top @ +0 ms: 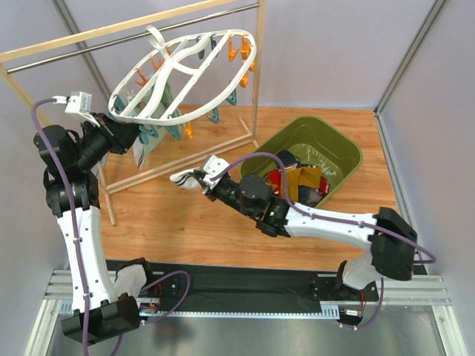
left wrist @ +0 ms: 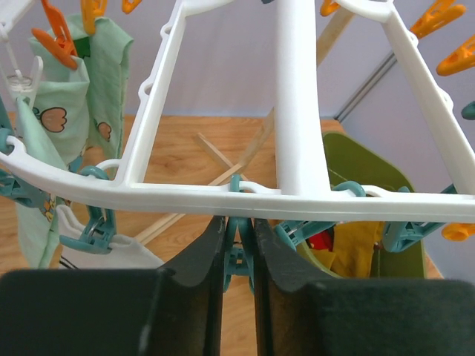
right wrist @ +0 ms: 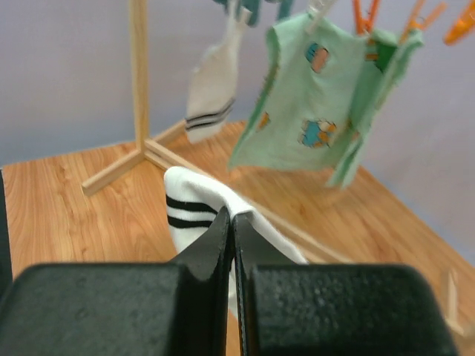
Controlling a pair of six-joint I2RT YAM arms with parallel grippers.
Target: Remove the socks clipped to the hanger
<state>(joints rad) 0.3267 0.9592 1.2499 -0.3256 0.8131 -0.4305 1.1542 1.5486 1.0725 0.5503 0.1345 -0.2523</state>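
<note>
— While you're over the wood tabletop (top: pixel 185 222), grip status?
— My left gripper (left wrist: pixel 239 230) pinches a teal clip (left wrist: pixel 237 261) under the hanger (top: pixel 185 70); right gripper (right wrist: pixel 232 222) clamps a striped sock (right wrist: pixel 191 204). On it hangs a mint cloth (right wrist: pixel 312 126). Plain grey walls (top: pixel 334 44) around.

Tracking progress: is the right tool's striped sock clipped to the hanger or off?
Off: right tool shut on striped sock, clear of the hanger.

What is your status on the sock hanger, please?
Right gripper shut on white black-striped sock. Left gripper shut on teal plastic clip under white oval plastic hanger. Mint printed fabric clipped on.
</note>
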